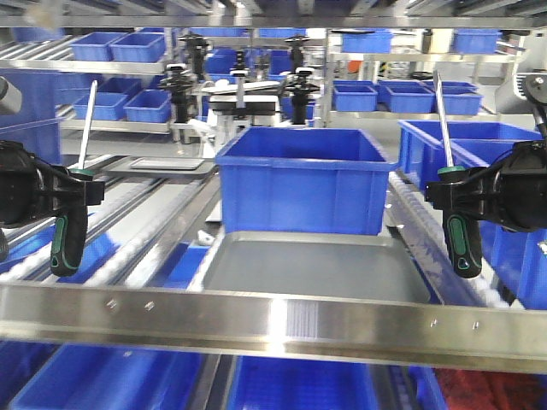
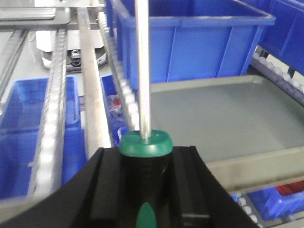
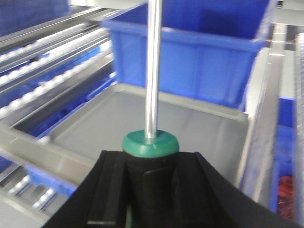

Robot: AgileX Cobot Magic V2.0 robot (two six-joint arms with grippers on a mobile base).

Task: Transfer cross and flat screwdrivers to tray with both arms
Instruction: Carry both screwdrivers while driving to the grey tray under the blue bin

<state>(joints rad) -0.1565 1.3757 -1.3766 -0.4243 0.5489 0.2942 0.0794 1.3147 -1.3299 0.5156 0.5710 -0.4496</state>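
Black-and-green handled with thin silver shafts pointing up, the left screwdriver (image 1: pixel 66 246) and right screwdriver (image 1: pixel 462 248) sit clamped between the fingers of the left gripper (image 1: pixel 75 191) and right gripper (image 1: pixel 446 192), flanking the grey tray (image 1: pixel 316 266).

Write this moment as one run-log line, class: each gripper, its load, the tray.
left gripper: shut on left screwdriver, shaft up | right gripper: shut on right screwdriver, shaft up | tray: no screwdriver inside

The tray (image 1: pixel 316 265) lies open from above; a blue bin (image 1: pixel 303 184) stands behind its far edge.
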